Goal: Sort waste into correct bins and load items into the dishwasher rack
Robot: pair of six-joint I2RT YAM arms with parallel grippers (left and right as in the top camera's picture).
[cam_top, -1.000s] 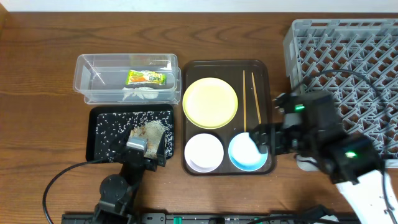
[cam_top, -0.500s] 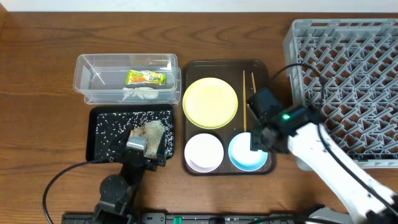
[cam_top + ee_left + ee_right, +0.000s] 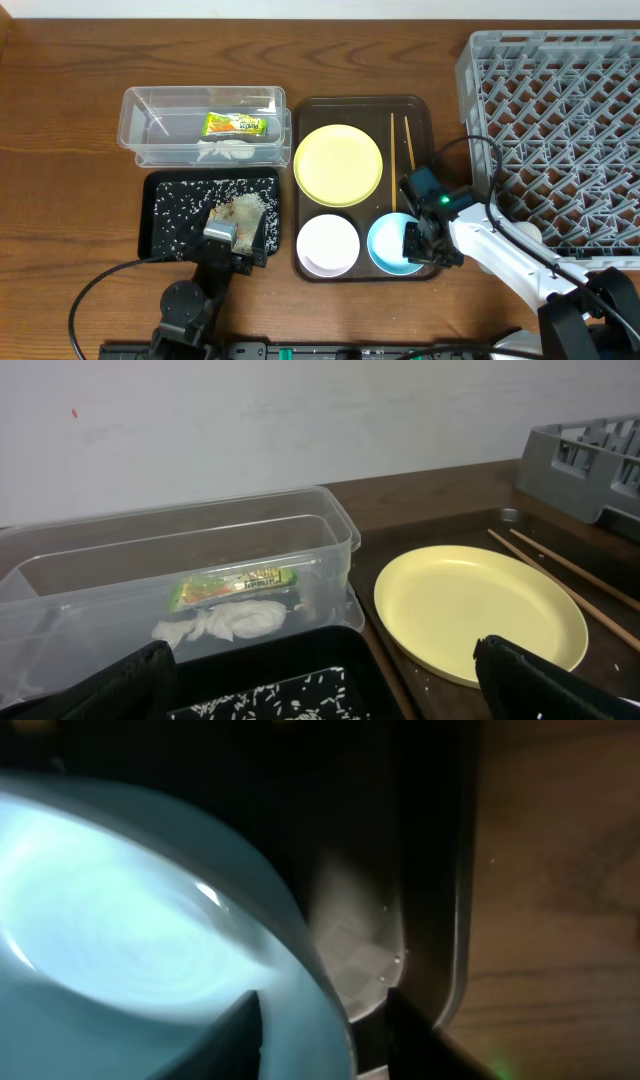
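My right gripper point(image 3: 412, 243) is down at the right rim of the light-blue bowl point(image 3: 387, 247) on the brown serving tray point(image 3: 425, 110). In the right wrist view the gripper point(image 3: 325, 1020) straddles the rim of the light-blue bowl point(image 3: 150, 930): one finger is inside, the other outside with a small gap, so it is open. The yellow-green plate point(image 3: 339, 165), white bowl point(image 3: 328, 245) and chopsticks point(image 3: 399, 155) lie on the same tray. My left gripper point(image 3: 236, 238) hangs wide open over the black tray point(image 3: 160, 190) of rice scraps point(image 3: 245, 208). The grey dishwasher rack point(image 3: 560, 110) stands to the right.
The clear tub point(image 3: 135, 105) behind the black tray holds the green-and-orange wrapper point(image 3: 235, 125) and the white tissue point(image 3: 222, 151). In the left wrist view the tub point(image 3: 340, 530), plate point(image 3: 470, 605) and chopsticks point(image 3: 560, 575) lie ahead of the open left gripper point(image 3: 320, 690).
The right arm has swung in and lowered onto the light-blue bowl's right rim, and its jaws have narrowed around that rim. The left arm has not moved.
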